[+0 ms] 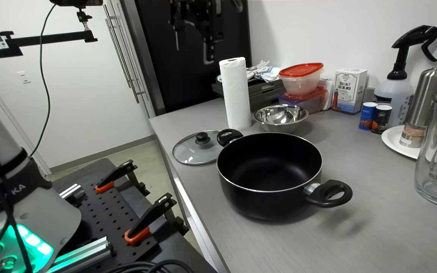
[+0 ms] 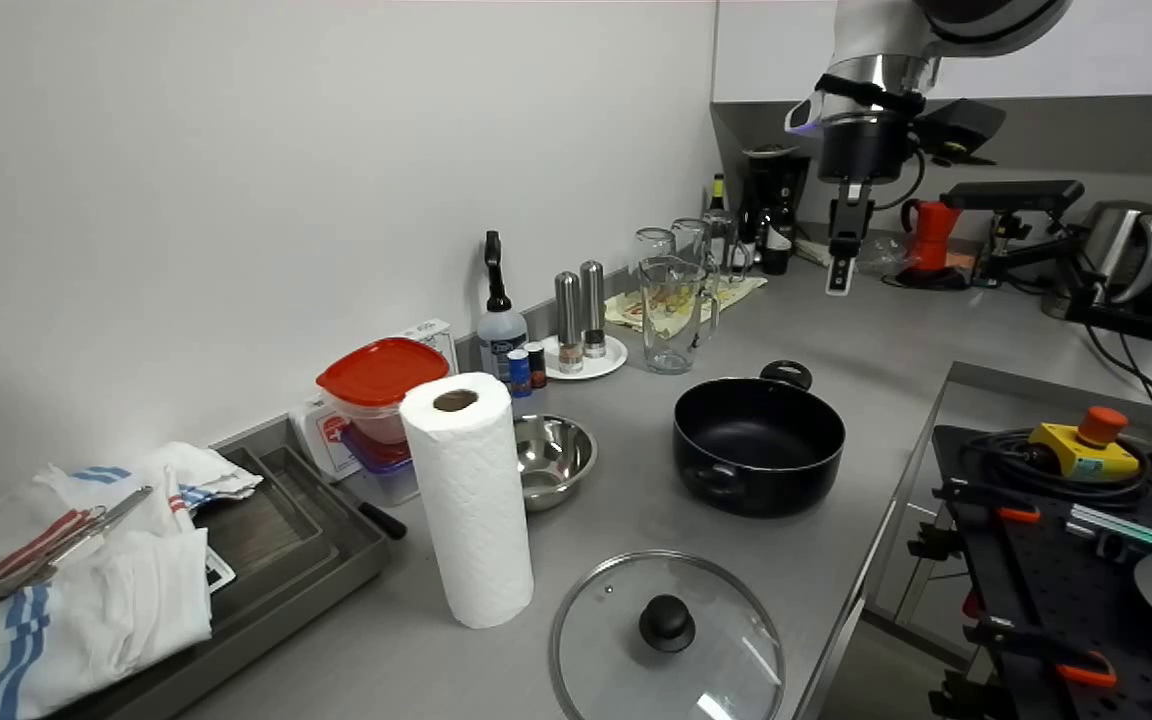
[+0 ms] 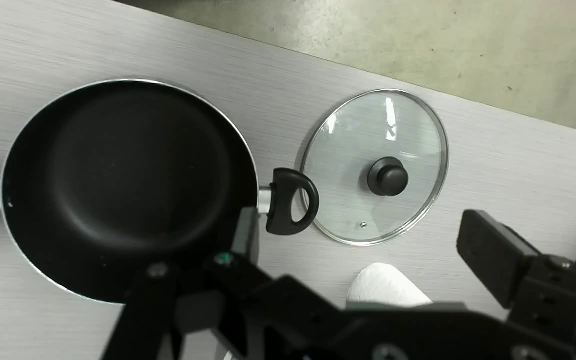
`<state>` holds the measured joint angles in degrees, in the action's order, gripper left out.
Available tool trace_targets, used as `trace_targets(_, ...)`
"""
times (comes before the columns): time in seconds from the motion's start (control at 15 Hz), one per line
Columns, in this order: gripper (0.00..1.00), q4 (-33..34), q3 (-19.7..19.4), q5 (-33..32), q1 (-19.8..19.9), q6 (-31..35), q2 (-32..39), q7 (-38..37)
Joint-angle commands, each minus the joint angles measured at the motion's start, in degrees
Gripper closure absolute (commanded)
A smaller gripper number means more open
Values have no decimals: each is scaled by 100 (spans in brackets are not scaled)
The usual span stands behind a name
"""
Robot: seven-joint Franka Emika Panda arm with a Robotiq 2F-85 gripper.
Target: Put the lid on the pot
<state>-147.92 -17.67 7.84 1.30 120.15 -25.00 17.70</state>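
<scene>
presently, the gripper (image 1: pixel 194 55) hangs well above the counter (image 1: pixel 355 250), fingers (image 3: pixel 490 250) wide apart and empty. the lid (image 3: pixel 345 170) lies flat beside the pot (image 3: pixel 130 185). in the wrist view, its round knob (image 3: pixel 389 178) appears between the finger lines, toward the counter's edge from the tips; descent should centre on it.

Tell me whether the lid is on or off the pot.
Off. The lid lies on the counter beside the pot, which stands uncovered in all three views.
</scene>
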Motion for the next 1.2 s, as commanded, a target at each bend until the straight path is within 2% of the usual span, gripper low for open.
trace_targets(0.0,0,9,163,79,170,-20,24,65)
trace_targets(0.4,0,-1,180,97,160,23,37,26)
trace_targets(0.8,0,34,650,79,29,369,485,-296)
trace_targets(1.13,0,-113,1187,124,-149,1404,1040,-800)
